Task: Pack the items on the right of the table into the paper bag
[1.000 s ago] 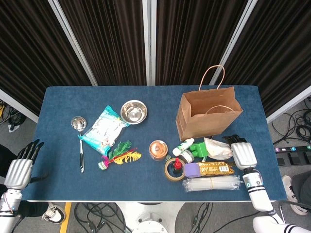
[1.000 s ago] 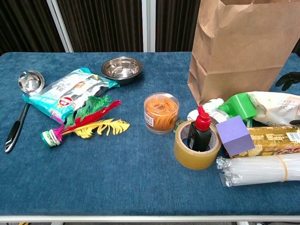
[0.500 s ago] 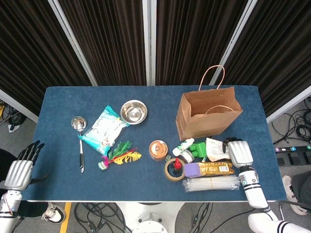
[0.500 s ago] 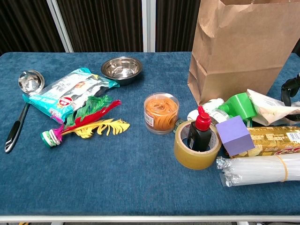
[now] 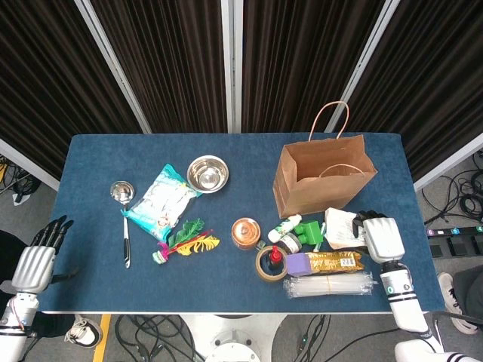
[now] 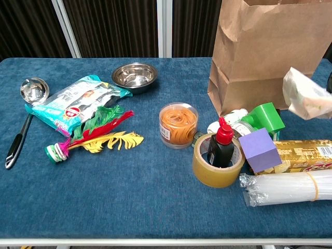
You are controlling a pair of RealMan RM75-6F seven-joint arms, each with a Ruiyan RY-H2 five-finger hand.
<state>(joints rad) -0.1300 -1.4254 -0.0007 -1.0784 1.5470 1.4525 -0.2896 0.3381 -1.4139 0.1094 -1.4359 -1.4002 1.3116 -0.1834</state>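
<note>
The brown paper bag [image 5: 321, 181] [image 6: 270, 52] stands open at the back right. Just in front of it my right hand [image 5: 381, 237] grips a white packet [image 5: 339, 226] [image 6: 306, 98], held up off the table beside the bag's front; the chest view hardly shows the hand. Below lie a gold packet [image 5: 336, 261] [image 6: 306, 154], a purple cube [image 5: 298, 263] [image 6: 263, 149], a bundle of clear straws [image 5: 328, 286] [image 6: 290, 188], a tape roll [image 5: 268, 264] [image 6: 218, 161] around a red-capped bottle [image 6: 222, 142], and a green object [image 5: 308, 232] [image 6: 265, 116]. My left hand [image 5: 34, 260] hangs open off the table's left edge.
An orange jar [image 5: 245, 232] [image 6: 178, 124] sits mid-table. On the left are a steel bowl [image 5: 207, 173] [image 6: 135, 75], a ladle [image 5: 123, 211] [image 6: 23, 111], a snack bag [image 5: 160, 202] [image 6: 75, 104] and coloured feathers [image 5: 187, 240] [image 6: 101, 135].
My right hand closed on the white packet and raised it off the pile, up toward the bag. The left hand shifted only slightly.
</note>
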